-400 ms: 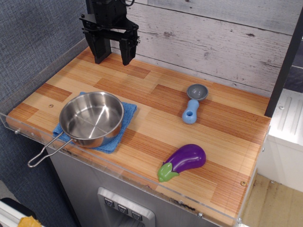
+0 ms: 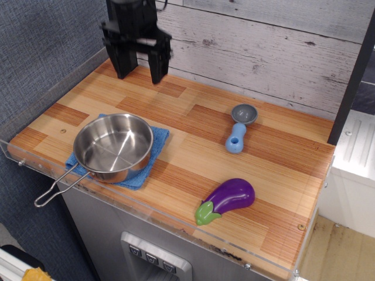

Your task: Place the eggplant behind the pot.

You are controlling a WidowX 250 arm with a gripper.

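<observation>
The purple eggplant with a green stem cap lies near the front edge of the wooden counter, right of centre. The shiny steel pot sits on a blue cloth at the front left, its wire handle pointing toward the front-left corner. My black gripper hangs over the back left of the counter, behind the pot and far from the eggplant. Its two fingers are apart and hold nothing.
A grey-bowled scoop with a blue handle lies at the back right of centre. A clear acrylic rim runs along the counter's front. A plank wall stands behind, and a blue-grey panel on the left.
The gripper looks slightly blurred and has shifted a little downward; the objects on the counter have not moved.
</observation>
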